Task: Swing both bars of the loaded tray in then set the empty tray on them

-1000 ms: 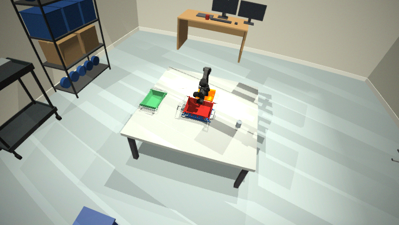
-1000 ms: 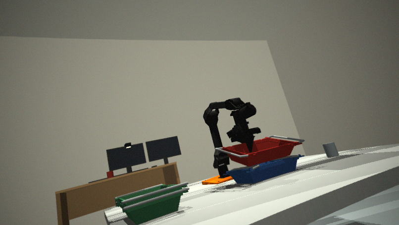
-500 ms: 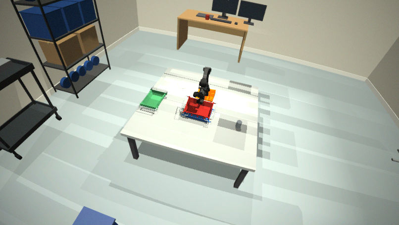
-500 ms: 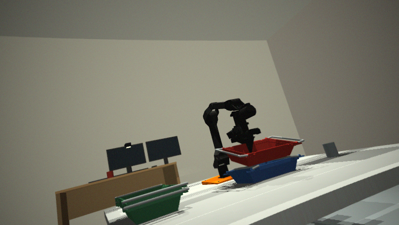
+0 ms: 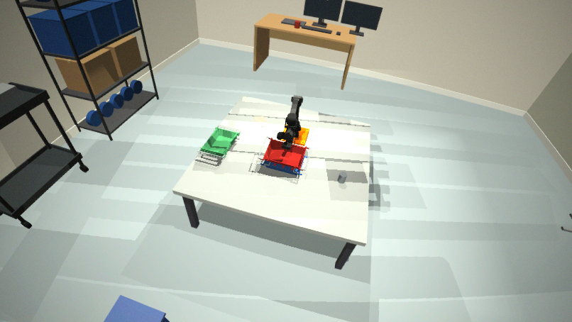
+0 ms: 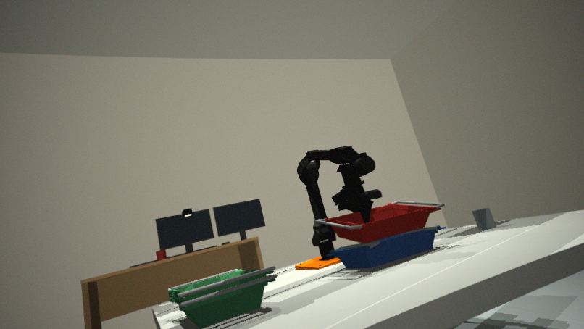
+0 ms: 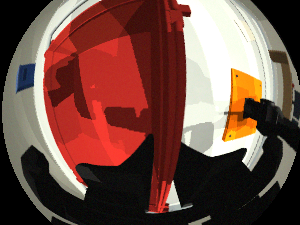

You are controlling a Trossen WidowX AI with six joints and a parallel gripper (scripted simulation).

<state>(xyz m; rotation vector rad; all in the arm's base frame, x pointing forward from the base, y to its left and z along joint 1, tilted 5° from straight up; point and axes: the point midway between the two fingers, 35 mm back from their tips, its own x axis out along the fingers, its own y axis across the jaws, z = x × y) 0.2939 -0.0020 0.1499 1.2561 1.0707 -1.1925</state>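
My gripper (image 5: 286, 147) (image 6: 366, 220) (image 7: 158, 137) is shut on the long wall of the red tray, on the side nearest the arm's base. The red tray (image 5: 294, 161) (image 6: 400, 222) (image 7: 115, 89) is empty and hangs roughly level over the blue tray, its wire bars out over its ends. The blue tray (image 5: 289, 169) (image 6: 392, 251) stands on the table (image 5: 255, 189). The red tray's underside is close to the blue rim; I cannot tell whether they touch. The blue tray's load and its bars are hidden under the red tray.
A green tray (image 5: 220, 142) (image 6: 228, 302) with wire bars stands at the table's left side in the top view. A grey cylinder (image 5: 341, 177) (image 6: 484, 219) stands to the right of the trays. The arm's orange base plate (image 5: 304, 136) (image 6: 314, 264) (image 7: 242, 99) is behind them.
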